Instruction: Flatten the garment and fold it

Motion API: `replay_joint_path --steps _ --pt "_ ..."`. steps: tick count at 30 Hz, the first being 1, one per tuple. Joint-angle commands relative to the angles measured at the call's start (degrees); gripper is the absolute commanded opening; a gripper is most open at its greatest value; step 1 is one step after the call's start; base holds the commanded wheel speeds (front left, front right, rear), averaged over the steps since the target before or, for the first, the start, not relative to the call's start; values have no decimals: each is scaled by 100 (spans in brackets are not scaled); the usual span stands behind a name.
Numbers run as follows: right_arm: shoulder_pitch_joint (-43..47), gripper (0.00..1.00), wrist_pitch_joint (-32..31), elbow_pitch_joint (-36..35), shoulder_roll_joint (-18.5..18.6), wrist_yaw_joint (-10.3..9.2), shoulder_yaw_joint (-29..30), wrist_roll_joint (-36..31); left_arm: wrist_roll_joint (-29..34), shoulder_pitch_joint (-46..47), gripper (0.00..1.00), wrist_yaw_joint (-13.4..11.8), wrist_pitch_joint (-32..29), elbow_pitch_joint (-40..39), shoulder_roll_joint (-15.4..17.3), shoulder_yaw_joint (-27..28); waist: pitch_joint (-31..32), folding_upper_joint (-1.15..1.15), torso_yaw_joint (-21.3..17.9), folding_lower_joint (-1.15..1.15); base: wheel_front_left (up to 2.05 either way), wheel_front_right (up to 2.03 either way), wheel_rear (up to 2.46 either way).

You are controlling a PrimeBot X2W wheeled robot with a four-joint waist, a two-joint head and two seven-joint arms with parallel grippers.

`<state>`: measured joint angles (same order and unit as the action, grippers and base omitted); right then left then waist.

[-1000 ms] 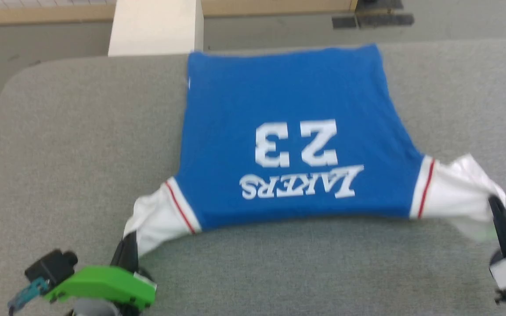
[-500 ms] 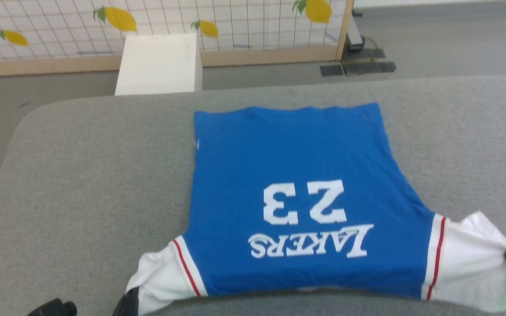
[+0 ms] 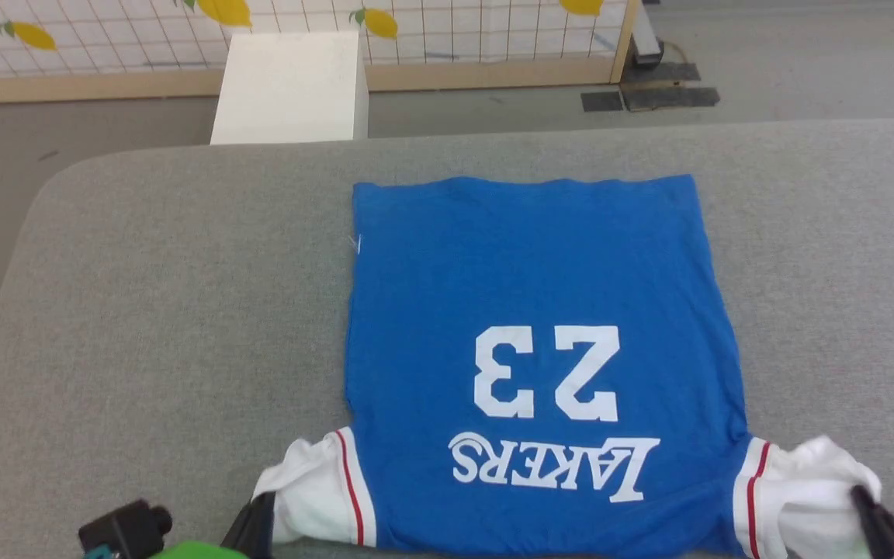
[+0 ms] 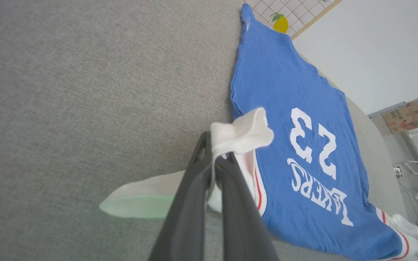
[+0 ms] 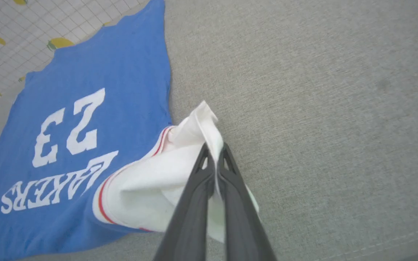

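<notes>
Head view: the garment (image 3: pixel 540 310) lies print-up on the grey bench (image 3: pixel 144 310), hem at the far side and shoulders at the near edge of frame. The blue body is mostly flat and both white sleeves are bunched. The left gripper (image 3: pixel 254 529) is at the left-hand sleeve (image 3: pixel 303 497), the right gripper (image 3: pixel 874 520) at the right-hand sleeve (image 3: pixel 812 489). White print reads "23" with "LAKERS", upside down to this camera. A small white speck sits at the left side seam, too small to read.

Left wrist view: the fingers (image 4: pixel 191 188) are clenched on a fold of white sleeve cloth, which puffs out past the tips. The cloth hangs limp from the pinch. Judged light, thin, soft knit with no stiffness, not fragile. A cardboard box (image 4: pixel 410 116) in the background carries print, illegible.

Right wrist view: the fingers (image 5: pixel 194 203) are clenched on the other sleeve's edge, cloth gathered into a peak at the tips. A red stripe marks the sleeve seam. Judgement: the knit will likely stretch and drag on the textured bench rather than slide, and it puckers when pulled from one point. Sleeve edges suit spreading. For folding, shoulder seams or hem corners look better, pinching both layers together.
</notes>
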<state>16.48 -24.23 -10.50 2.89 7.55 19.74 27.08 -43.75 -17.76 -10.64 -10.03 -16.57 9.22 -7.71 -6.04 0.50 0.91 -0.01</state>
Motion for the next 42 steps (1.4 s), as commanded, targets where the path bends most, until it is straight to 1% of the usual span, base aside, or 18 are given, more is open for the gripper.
replay_joint_path --steps 1,6,7,10,11,12,14,15,17,18,23,26,29,30,31,36,39,42 --pt "-160 0 77 154 -1 -6 -124 -220 87 193 0 -20 -20 36 27 -38 -89 -50 40 1 0 0 0" --pt "-429 0 301 884 -1 -6 -426 -638 170 449 0 -12 -82 161 16 -179 -186 -50 76 1 0 0 0" --pt "-530 0 429 1250 6 -6 -503 -851 202 553 0 -12 -97 228 -1 -235 -217 -50 103 1 0 0 0" --pt "-692 0 648 1701 7 -6 -559 -931 229 647 0 -10 -90 291 -25 -284 -259 -50 115 1 0 0 0" --pt "-738 9 711 1798 6 -6 -578 -934 230 661 0 -6 -87 296 -36 -299 -293 -50 115 1 0 0 0" --pt "-795 25 790 1901 6 -6 -589 -901 232 677 0 0 -80 308 -46 -316 -305 -50 113 1 0 0 0" --pt "-873 47 879 2013 5 -6 -596 -816 231 687 0 8 -61 323 -60 -332 -332 -50 105 1 0 0 0" --pt "-900 100 912 2013 5 -6 -614 -781 233 688 0 11 -48 332 -62 -332 -342 -50 98 1 0 0 0" --pt "-926 100 936 1933 6 -6 -589 -658 240 684 0 9 -7 356 -65 -320 -352 -50 84 1 0 0 0" --pt "-897 100 769 1587 6 -6 -455 -375 223 660 0 20 67 385 -98 -311 -350 -50 74 1 0 0 0" --pt "-793 100 119 566 10 -6 -97 204 152 612 0 66 196 404 -171 -303 -347 -50 88 1 0 0 0" --pt "-833 100 -233 -213 97 -6 162 162 141 609 0 95 262 425 -186 -302 -378 -50 101 1 0 0 0" --pt "-1124 100 -532 -678 137 -6 375 110 142 636 0 117 318 452 -207 -317 -430 -50 122 1 0 0 0" --pt "-1277 100 -634 -788 225 -6 374 49 149 661 0 126 336 461 -217 -333 -465 -50 140 1 0 0 0" --pt "-1767 100 -814 -878 399 -6 384 -69 151 741 0 154 378 460 -254 -381 -582 -50 176 1 0 0 0" --pt "-2980 100 -1156 -533 859 -6 196 -506 254 978 0 191 422 412 -286 -513 -1008 -50 308 1 0 0 0" --pt "-3678 100 -1366 -142 1163 -6 -48 -662 360 1158 0 190 443 353 -297 -596 -1295 -50 436 1 0 0 0" --pt "-4295 100 -1417 307 1468 -6 -312 -688 466 1326 0 177 472 282 -316 -676 -1577 -50 582 1 0 0 0"
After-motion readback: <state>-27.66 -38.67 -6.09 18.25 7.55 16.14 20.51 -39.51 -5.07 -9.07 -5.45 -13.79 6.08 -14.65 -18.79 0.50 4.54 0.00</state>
